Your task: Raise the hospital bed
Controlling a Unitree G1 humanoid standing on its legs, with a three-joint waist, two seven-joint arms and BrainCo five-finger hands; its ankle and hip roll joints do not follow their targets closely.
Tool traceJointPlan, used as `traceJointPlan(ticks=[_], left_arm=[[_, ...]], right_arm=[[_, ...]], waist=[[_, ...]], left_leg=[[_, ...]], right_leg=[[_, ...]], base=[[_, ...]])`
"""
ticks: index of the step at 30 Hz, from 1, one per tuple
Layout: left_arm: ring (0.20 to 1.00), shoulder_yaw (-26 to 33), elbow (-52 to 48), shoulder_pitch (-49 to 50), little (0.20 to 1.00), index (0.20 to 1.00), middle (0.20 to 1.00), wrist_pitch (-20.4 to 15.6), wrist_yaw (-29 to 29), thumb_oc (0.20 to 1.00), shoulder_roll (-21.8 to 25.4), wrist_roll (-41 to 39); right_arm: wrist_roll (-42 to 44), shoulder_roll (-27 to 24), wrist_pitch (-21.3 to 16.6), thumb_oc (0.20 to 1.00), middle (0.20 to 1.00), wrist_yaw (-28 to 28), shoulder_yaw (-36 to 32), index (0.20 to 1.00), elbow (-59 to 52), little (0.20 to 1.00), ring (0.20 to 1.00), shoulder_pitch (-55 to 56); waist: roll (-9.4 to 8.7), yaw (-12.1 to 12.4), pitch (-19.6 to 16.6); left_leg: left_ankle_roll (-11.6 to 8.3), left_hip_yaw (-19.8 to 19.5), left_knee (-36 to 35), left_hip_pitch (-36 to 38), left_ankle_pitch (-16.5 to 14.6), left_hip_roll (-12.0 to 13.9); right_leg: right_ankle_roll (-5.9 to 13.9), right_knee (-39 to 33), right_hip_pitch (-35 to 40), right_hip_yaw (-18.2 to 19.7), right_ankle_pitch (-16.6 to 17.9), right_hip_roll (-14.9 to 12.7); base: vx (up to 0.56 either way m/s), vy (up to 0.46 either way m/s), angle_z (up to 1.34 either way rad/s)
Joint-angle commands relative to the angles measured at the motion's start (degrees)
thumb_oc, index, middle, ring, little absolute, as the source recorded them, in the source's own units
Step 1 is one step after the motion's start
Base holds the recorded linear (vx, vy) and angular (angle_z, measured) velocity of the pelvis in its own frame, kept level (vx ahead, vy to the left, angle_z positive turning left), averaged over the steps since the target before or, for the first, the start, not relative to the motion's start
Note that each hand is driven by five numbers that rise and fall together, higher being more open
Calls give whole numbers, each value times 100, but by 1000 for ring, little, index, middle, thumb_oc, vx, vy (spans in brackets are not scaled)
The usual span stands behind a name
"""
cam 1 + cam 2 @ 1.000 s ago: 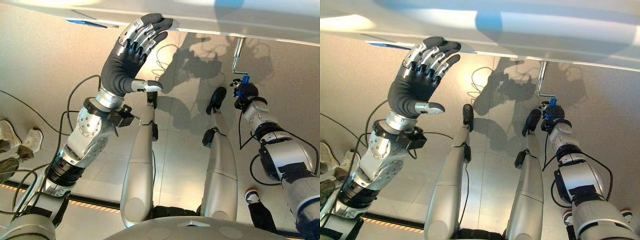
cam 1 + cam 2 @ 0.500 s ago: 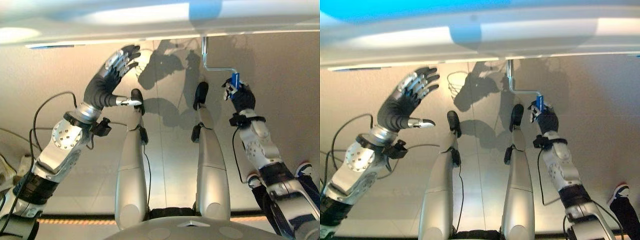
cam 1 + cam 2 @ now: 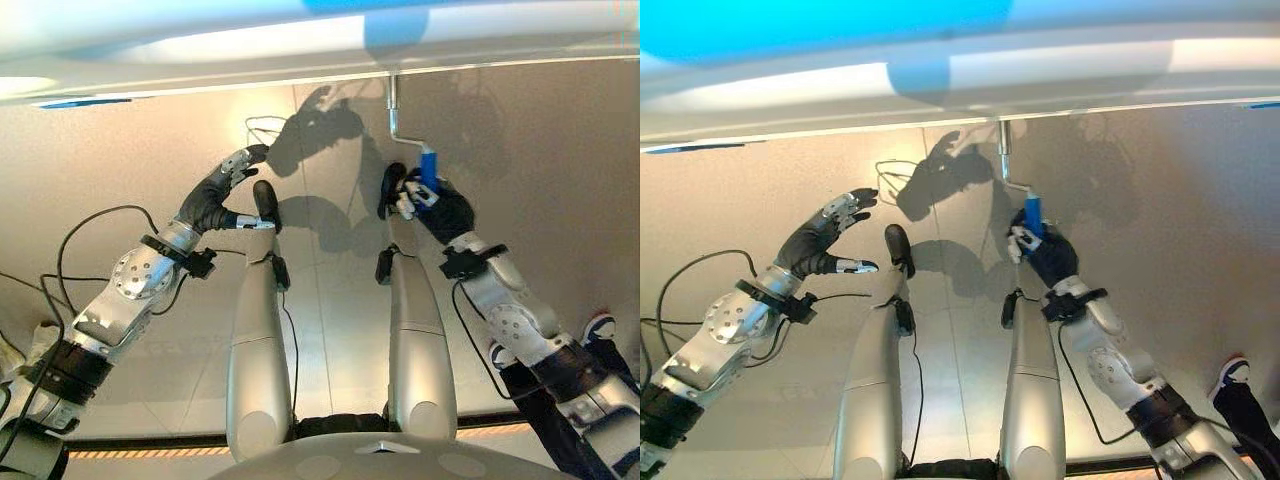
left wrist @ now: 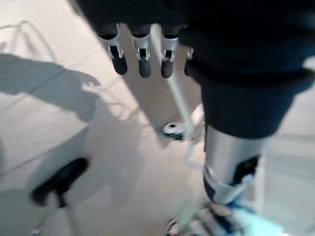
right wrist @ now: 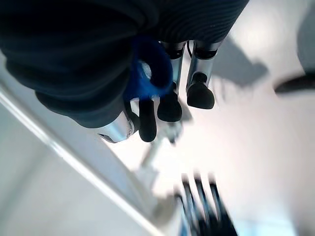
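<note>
Right hand (image 3: 432,205) fingers apparently grip blue crank handle (image 3: 428,166); left hand (image 3: 215,192) fingers open.

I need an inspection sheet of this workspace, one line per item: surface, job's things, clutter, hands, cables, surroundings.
Surface: pale tiled floor, shadows across it.
Job's things: hospital bed edge across the top; metal crank hanging below it, with a blue handle.
Clutter: nothing seen.
Hands: right hand curled round the blue handle; left hand open over the floor, holding nothing.
Cables: black cables looping along the arms.
Surroundings: a person's shoe at the right edge.
</note>
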Motion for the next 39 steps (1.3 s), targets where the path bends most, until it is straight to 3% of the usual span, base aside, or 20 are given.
traceJointPlan(ticks=[1,3,6,11,17,19,20,21,22,23,24,30,33,39], left_arm=[[1000,-23,-407,-37,1000,1000,1000,-192,87,1000,108,265],[1000,-222,-377,-218,1000,1000,1000,-175,136,1000,5,213],[1000,-331,-329,-300,1000,1000,1000,-167,160,1000,-40,197],[1000,-603,-260,-525,1000,1000,1000,-163,237,1000,-106,257],[1000,-1090,-219,-1011,1000,1000,1000,-243,288,1000,-161,246],[1000,-1328,-302,-1204,1000,1000,1000,-282,186,1000,-222,64],[1000,-1297,-301,-1289,1000,1000,1000,-284,188,1000,-207,64],[1000,-1399,-308,-1250,1000,1000,1000,-292,144,1000,-239,9],[1000,-1451,-299,-1403,1000,1000,1000,-306,111,1000,-258,-39],[1000,-1583,-283,-1396,1000,1000,1000,-283,76,1000,-338,-64],[1000,-1649,-286,-1545,1000,1000,1000,-286,28,1000,-360,-111],[1000,-1852,-420,-1692,1000,1000,1000,-282,-202,1000,-424,-485],[1000,-1792,-477,-1609,1000,1000,1000,-232,-273,1000,-481,-592],[1000,-1638,-504,-1363,1000,1000,1000,-183,-430,1000,-548,-609]], right_arm=[[-257,383,-530,200,200,588,295,200,-1100,200,200,-1295],[-485,814,-359,200,200,431,795,200,-578,200,200,-2122],[-705,987,-332,200,200,323,999,200,-311,200,200,-2507],[-1252,1795,-152,200,200,103,1334,200,932,200,200,-3083],[-2188,2610,94,200,200,-325,1236,200,3738,200,200,-3821],[-2775,2701,325,200,200,-613,760,200,5608,200,200,-4172],[-2783,2684,313,200,200,-607,743,200,5628,200,200,-4283],[-2856,2697,361,200,200,-622,647,200,5898,200,200,-4195],[-2909,2608,379,200,200,-682,542,200,6199,200,200,-4316],[-2956,2527,424,200,200,-737,393,200,6544,200,200,-4206],[-3013,2371,443,200,200,-701,276,200,6859,200,200,-4308],[-3194,1784,593,200,200,-723,-255,200,7802,200,200,-4253],[-2893,1262,649,200,200,-821,-851,200,8215,200,200,-4102],[-2243,468,607,200,200,-938,-1668,200,8421,200,200,-3518]], waist=[[-19,172,-119],[34,330,-119],[59,405,-119],[140,604,-119],[377,886,-119],[540,1024,-119],[540,1015,-119],[573,1047,-119],[594,1050,-119],[630,1061,-119],[671,1076,-119],[860,1092,-119],[1009,1083,-119],[1063,1004,-119]], left_leg=[[-35,-216,-122,244,98,20],[-40,-268,-111,202,115,1],[-41,-314,-119,182,120,-16],[-18,-440,-95,91,114,-80],[-4,-598,-8,-102,99,-182],[0,-646,33,-229,104,-254],[37,-634,5,-432,296,-268],[6,-654,51,-261,94,-264],[43,-639,34,-479,284,-285],[13,-658,86,-299,79,-295],[57,-633,67,-517,258,-320],[82,-612,98,-660,256,-359],[86,-580,73,-647,230,-374],[85,-501,103,-565,183,-341]], right_leg=[[343,503,331,-288,-577,25],[328,496,359,-347,-578,-2],[330,490,370,-386,-577,-19],[331,468,415,-473,-582,-55],[335,500,362,-598,-590,-131],[345,507,303,-650,-580,-179],[296,441,134,-699,-406,-190],[349,517,283,-646,-581,-188],[302,457,100,-687,-407,-209],[352,531,246,-634,-581,-202],[306,462,76,-680,-412,-220],[298,525,-109,-600,-463,-226],[296,572,-183,-539,-513,-239],[311,664,-220,-437,-576,-209]], base=[[1,0,-6],[0,-6,-4],[0,0,0],[4,5,4],[3,19,12],[-31,24,10],[-5,43,12],[-54,46,19],[57,56,22],[-53,65,24],[3,57,18],[-2,43,6],[6,13,0],[0,0,0]])
